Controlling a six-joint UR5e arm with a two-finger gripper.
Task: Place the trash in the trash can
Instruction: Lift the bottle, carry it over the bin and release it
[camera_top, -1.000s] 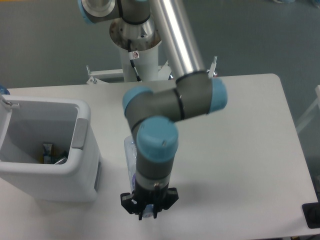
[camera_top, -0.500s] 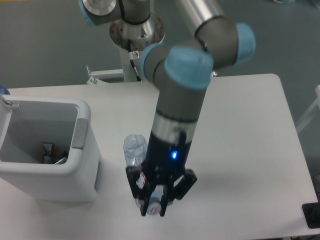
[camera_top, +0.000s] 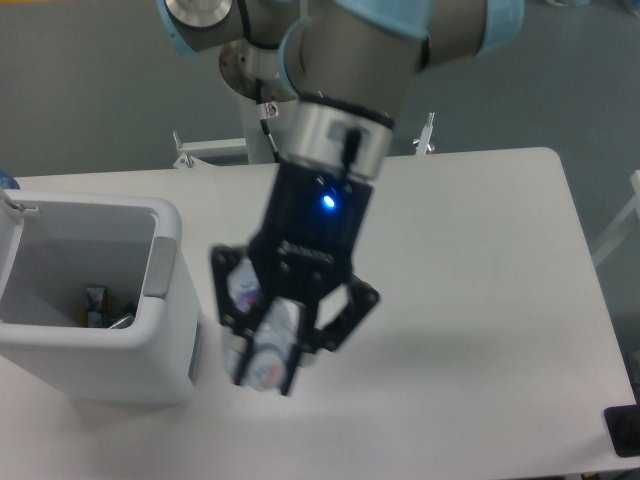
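The bottle (camera_top: 262, 335) is clamped between the fingers (camera_top: 228, 320) of the gripper (camera_top: 285, 335), held above the worktop (camera_top: 480, 260), its long axis tilted. The trash can (camera_top: 95, 300) lies just to the left.

The scene is lit evenly and softly from above, moderately bright with a cool bluish cast. The white table (camera_top: 480, 250) reads pale grey without blown-out glare, and a broad, diffuse shadow lies on it below and to the right of the gripper (camera_top: 285, 345). The trash can (camera_top: 150, 340) is shaded grey inside. A small blue indicator light (camera_top: 327, 203) on the wrist glows brightly, slightly bloomed. The picture is low in resolution and soft throughout; the gripper and the bottle (camera_top: 262, 350) it carries are smeared, their edges indistinct. The metal arm tube at the top shows mild highlights.
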